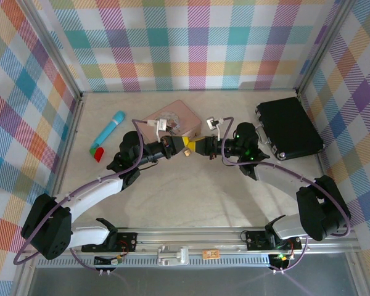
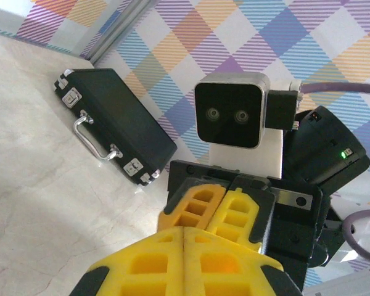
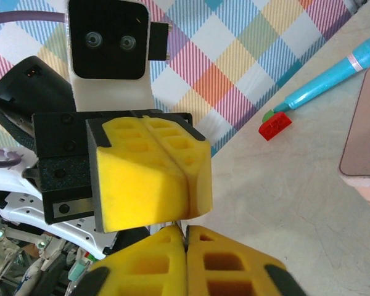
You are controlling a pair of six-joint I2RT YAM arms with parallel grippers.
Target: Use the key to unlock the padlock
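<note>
Mid-table, just before the flat pink tin point(image 1: 176, 116), yellow-padded left gripper point(image 1: 186, 143) & right gripper point(image 1: 201, 145) meet tip to tip, both clamped fully shut, prob. one steadying, one turning. Tiny brass padlock shows just below the tips in the top view; where thin grey key sits: can't tell, likely hidden btwn pads.

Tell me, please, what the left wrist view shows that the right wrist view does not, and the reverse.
Left wrist view, not the right: a black case with a metal handle. Right wrist view, not the left: a turquoise tube, a small red block near its tip, and the edge of a pink tin. Both: the left gripper and the right gripper, both shut, facing tip to tip, before the plaid wall.
</note>
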